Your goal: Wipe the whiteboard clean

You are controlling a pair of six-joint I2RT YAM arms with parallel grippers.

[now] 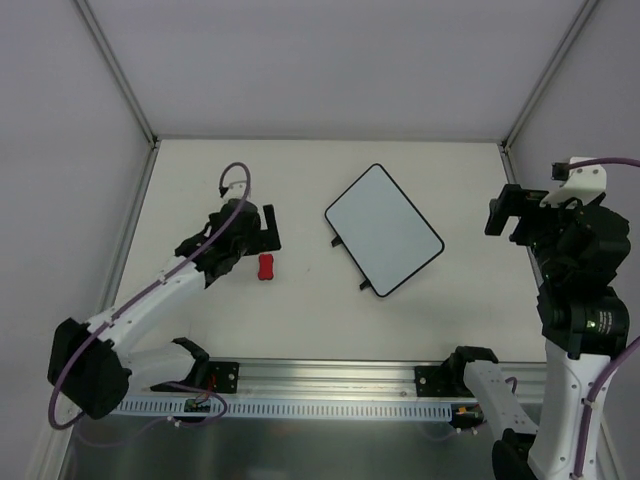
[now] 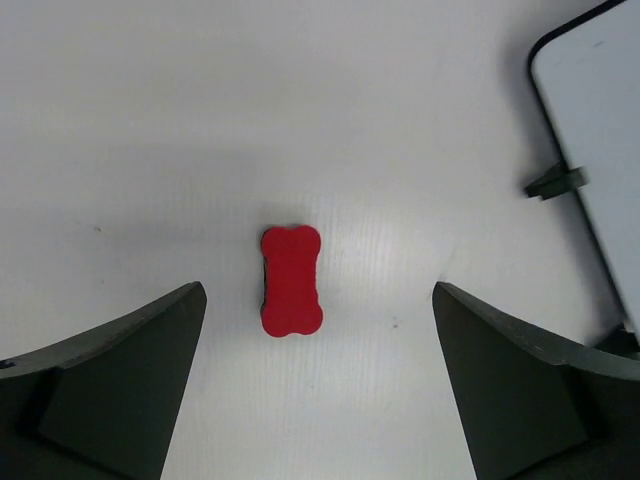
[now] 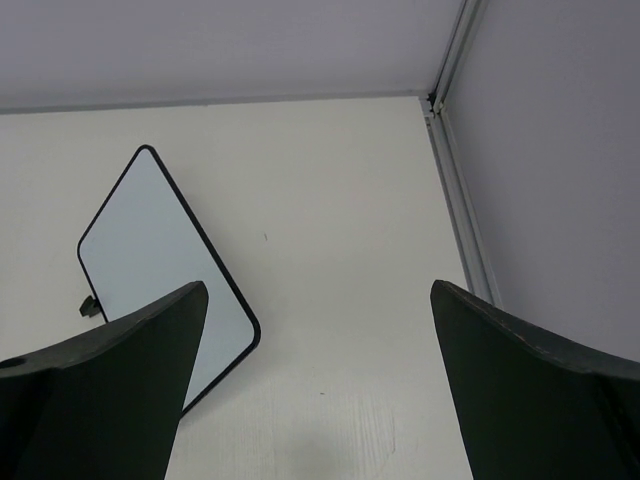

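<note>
The whiteboard lies flat at the table's middle, turned diagonally, with a thin black frame and a blank white face. It also shows in the left wrist view and the right wrist view. A small red eraser block lies on the table left of the board. My left gripper is open and empty, hovering just behind the eraser, which sits ahead of and between the fingers. My right gripper is open and empty, raised to the right of the board.
The board's two black feet stick out on its near-left edge. Grey walls with metal corner posts enclose the table. A metal rail carrying the arm bases runs along the near edge.
</note>
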